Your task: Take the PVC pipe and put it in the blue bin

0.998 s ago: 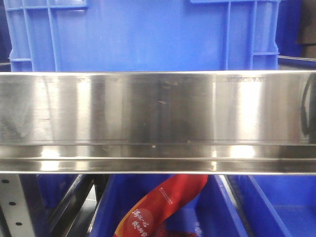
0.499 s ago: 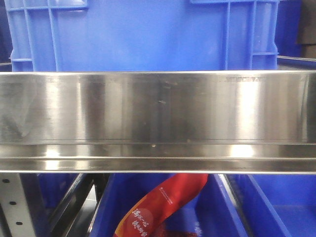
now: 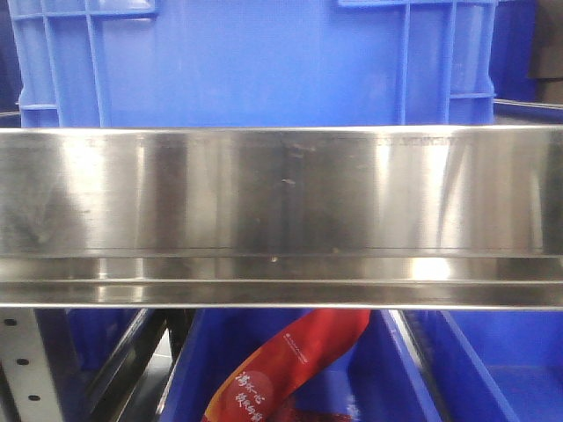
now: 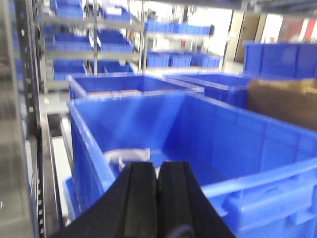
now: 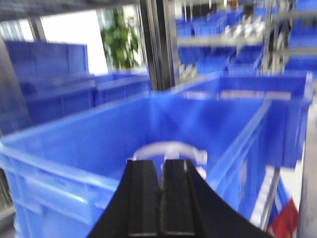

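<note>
two views from the wrists, one from the front, all crowded with blue. saw a wide band of brushed steel shelf rail (image 3: 281, 215) across the front view, streaked with pale reflections, with a ribbed blue crate (image 3: 255, 61) standing on top behind it and more blue tubs below. noticed a red printed bag (image 3: 295, 365) lying in the lower tub, slanting up toward the rail's underside. found neither arm in that view.

looked past the left gripper (image 4: 157, 191), black pads pressed flat together with nothing between them, into the blue bin (image 4: 257, 148). made out the PVC pipe (image 4: 124, 155) as a pale curved strip on the bin floor near the left wall, just beyond the pad tips and apart from them. noted a perforated steel upright (image 4: 20, 99) along the left edge, a brown cardboard box (image 4: 287, 101) past the bin's far right corner, and racks of blue tubs (image 4: 99, 44) receding toward bright light at the back of the room.

saw the right gripper (image 5: 162, 191) likewise clamped shut and empty. caught the same white arc (image 5: 171, 151) on the bin floor just ahead of it, with a tab end toward the right wall. picked out, though blurred, a green plant (image 5: 119, 42) against a bright window.
</note>
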Motion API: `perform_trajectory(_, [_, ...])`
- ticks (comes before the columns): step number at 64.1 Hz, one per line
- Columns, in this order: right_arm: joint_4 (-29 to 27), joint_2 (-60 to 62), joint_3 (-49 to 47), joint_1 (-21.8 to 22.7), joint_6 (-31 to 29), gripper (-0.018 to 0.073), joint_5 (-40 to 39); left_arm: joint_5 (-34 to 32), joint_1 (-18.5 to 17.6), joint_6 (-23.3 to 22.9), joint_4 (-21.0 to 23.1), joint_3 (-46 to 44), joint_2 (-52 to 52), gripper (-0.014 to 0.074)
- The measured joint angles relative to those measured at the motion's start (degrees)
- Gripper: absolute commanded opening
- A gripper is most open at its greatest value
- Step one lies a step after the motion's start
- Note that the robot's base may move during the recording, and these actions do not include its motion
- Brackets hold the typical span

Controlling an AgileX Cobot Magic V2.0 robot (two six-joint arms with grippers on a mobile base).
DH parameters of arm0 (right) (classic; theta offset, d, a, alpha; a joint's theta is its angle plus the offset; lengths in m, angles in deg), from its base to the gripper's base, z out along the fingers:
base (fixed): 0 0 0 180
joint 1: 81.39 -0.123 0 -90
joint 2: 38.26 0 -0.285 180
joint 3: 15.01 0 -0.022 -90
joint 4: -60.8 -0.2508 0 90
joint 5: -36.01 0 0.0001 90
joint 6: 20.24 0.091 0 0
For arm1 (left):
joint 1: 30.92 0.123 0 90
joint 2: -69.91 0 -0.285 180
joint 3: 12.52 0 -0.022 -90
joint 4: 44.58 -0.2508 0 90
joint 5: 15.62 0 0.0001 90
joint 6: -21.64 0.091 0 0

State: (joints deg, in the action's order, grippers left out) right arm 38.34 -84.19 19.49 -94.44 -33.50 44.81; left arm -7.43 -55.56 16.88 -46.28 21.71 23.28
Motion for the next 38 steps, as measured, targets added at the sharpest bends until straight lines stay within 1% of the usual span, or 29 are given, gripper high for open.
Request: perform_trajectory(38, [0.0,1.0,0.0,0.0,-0.1,-0.0168,-0.5,-0.4,0.0,0.0,0.0,0.0,0.1,-0.0111])
